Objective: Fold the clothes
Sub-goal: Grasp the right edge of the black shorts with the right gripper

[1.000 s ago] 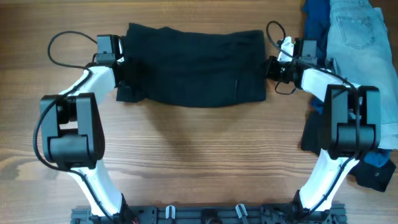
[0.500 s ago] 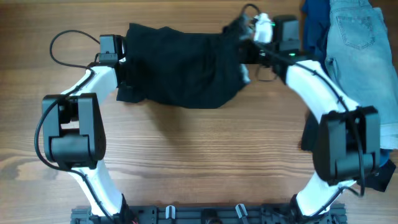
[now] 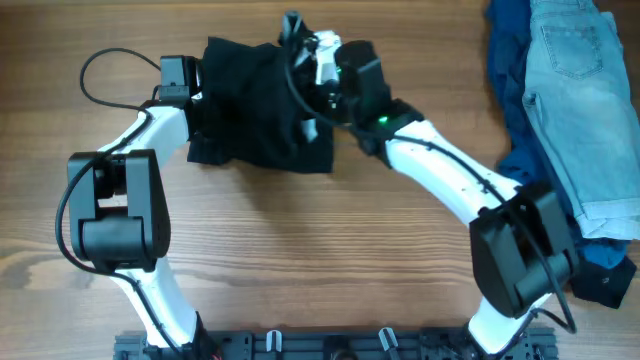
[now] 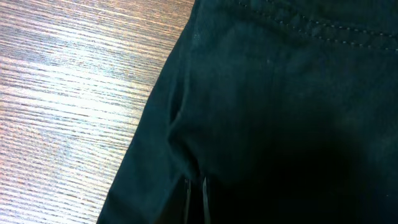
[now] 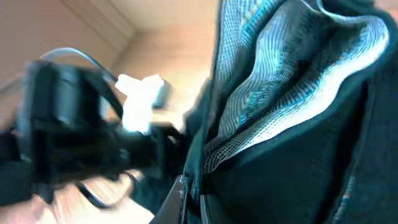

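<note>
Wood-grain table [image 3: 300,260] is being left bare across the lower part of the overhead view, where both arm bases are being held at the bottom edge.

Higher up, toward the upper left, the left claw [image 3: 197,108] is being kept low on the left border of the black garment [image 3: 250,120]. In the left wrist view its tips are being shown nipped together at the bottom of the frame, with dark cloth bunched between them. It is therefore judged to be clamped on that border, probably as an anchor so that the cloth is not dragged sideways.

At upper centre, the right claw [image 3: 305,65] is being held above the same garment, its arm being stretched in from the lower right. In the right wrist view a dark edge with a pale striped inner face is being gripped at the bottom of the frame, so this claw is closed on the garment's right end. The left arm [image 5: 68,137] is being shown only as a blur beyond it.

The garment itself is lying at the upper left of centre, with its right end being raised over its left half. A right-to-left fold is judged to be under way, and the raised end is yet to be laid flat.

Farthest off, in the upper right corner, jeans [image 3: 580,90] and a blue cloth [image 3: 508,50] are being left heaped, well apart, apparently awaiting their turn.
</note>
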Robot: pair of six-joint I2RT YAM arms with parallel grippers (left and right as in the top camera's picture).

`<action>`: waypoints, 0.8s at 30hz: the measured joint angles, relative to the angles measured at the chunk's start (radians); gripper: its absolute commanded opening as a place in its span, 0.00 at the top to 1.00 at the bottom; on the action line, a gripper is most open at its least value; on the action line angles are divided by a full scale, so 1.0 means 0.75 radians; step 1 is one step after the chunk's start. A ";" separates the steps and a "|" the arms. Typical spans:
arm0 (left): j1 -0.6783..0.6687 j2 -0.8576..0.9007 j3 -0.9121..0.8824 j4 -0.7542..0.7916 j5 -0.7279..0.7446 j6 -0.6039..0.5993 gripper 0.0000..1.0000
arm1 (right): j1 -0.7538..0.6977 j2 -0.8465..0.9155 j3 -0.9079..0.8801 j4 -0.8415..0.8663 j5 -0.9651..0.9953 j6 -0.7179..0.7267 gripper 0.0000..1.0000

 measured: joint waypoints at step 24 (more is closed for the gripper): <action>0.128 -0.391 -0.004 -0.186 0.051 -0.017 0.00 | 0.062 0.093 0.000 0.364 0.073 0.137 0.96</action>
